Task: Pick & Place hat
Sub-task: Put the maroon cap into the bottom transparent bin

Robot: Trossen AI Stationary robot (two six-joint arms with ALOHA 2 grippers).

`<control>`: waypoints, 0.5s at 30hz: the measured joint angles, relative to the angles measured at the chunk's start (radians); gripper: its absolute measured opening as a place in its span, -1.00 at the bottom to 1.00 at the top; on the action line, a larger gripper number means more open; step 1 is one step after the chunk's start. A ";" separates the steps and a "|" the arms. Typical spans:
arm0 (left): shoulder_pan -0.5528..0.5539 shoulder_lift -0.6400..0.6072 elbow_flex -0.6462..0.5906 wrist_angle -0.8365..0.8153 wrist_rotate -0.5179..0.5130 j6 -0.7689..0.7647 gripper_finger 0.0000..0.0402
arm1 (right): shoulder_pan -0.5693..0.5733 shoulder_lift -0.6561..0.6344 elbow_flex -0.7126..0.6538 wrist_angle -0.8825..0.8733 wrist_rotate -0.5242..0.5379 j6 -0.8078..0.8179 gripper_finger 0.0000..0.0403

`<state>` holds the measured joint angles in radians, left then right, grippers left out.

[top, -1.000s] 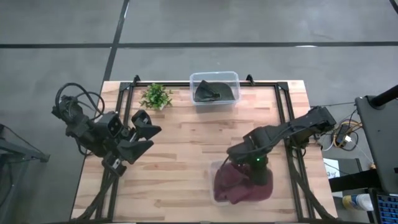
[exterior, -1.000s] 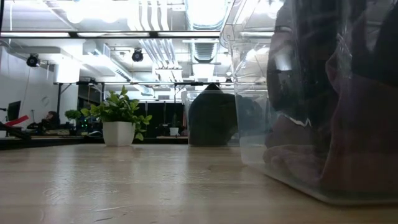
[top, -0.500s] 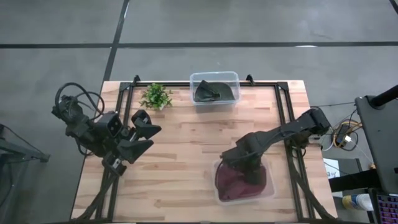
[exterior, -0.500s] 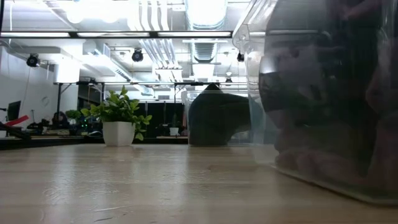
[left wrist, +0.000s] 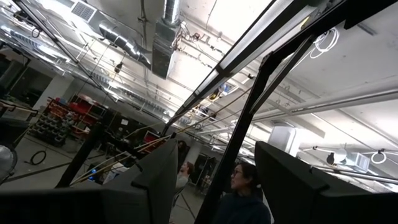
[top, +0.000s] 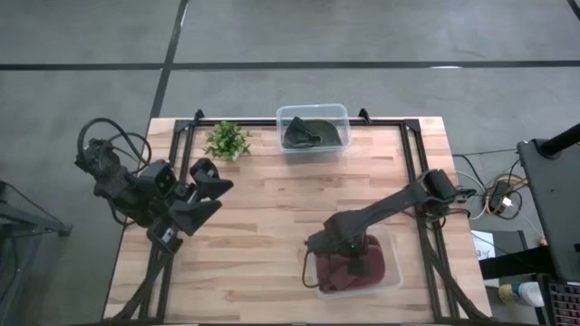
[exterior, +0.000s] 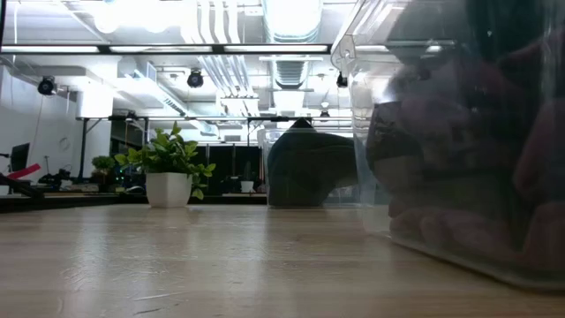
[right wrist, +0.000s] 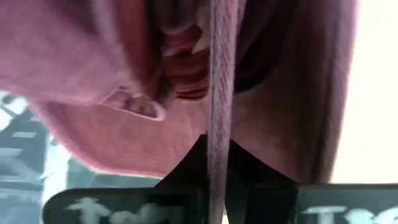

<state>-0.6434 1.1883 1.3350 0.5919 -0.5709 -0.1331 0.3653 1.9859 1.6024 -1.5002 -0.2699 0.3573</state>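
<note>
Maroon hat (top: 349, 272) fills near bin (top: 391, 272) — plant (top: 227, 139), far bin (top: 313, 128) well apart.

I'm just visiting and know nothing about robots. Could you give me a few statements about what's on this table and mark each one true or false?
1. The maroon hat lies in a clear bin near the table's front edge. True.
2. The right gripper is over that bin, jaws shut on the maroon hat's fabric. True.
3. The far bin is empty. False: it holds a dark hat.
4. The left gripper holds the small plant. False: its jaws are open and empty, apart from the plant.
</note>
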 joint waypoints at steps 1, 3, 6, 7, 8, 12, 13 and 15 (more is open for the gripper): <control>0.000 -0.001 0.000 0.000 0.000 0.000 0.03 | 0.001 0.012 0.000 -0.001 -0.002 0.001 -0.94; 0.000 -0.003 0.000 0.001 0.000 0.000 0.03 | 0.002 0.025 0.009 -0.005 -0.010 0.001 -0.93; 0.000 -0.005 0.000 0.000 0.000 -0.001 0.03 | 0.005 0.023 0.036 -0.010 0.001 -0.009 -0.89; 0.000 -0.006 0.000 0.000 0.000 -0.001 0.03 | 0.004 0.022 0.050 -0.010 0.002 -0.009 -0.85; 0.000 -0.008 0.000 0.000 0.000 0.000 0.03 | 0.004 0.018 0.066 -0.010 0.004 -0.007 -0.81; 0.000 -0.010 0.000 -0.001 0.000 0.001 0.03 | 0.003 -0.001 0.141 -0.057 0.004 0.012 -0.55; 0.000 -0.011 0.000 -0.001 0.000 0.002 0.03 | 0.003 -0.004 0.156 -0.067 0.004 0.019 -0.48; 0.000 -0.011 0.000 -0.001 0.000 0.005 0.03 | 0.003 -0.013 0.184 -0.067 -0.005 0.045 -0.33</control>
<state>-0.6434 1.1774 1.3350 0.5907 -0.5705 -0.1286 0.3687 1.9728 1.7867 -1.5668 -0.2750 0.4025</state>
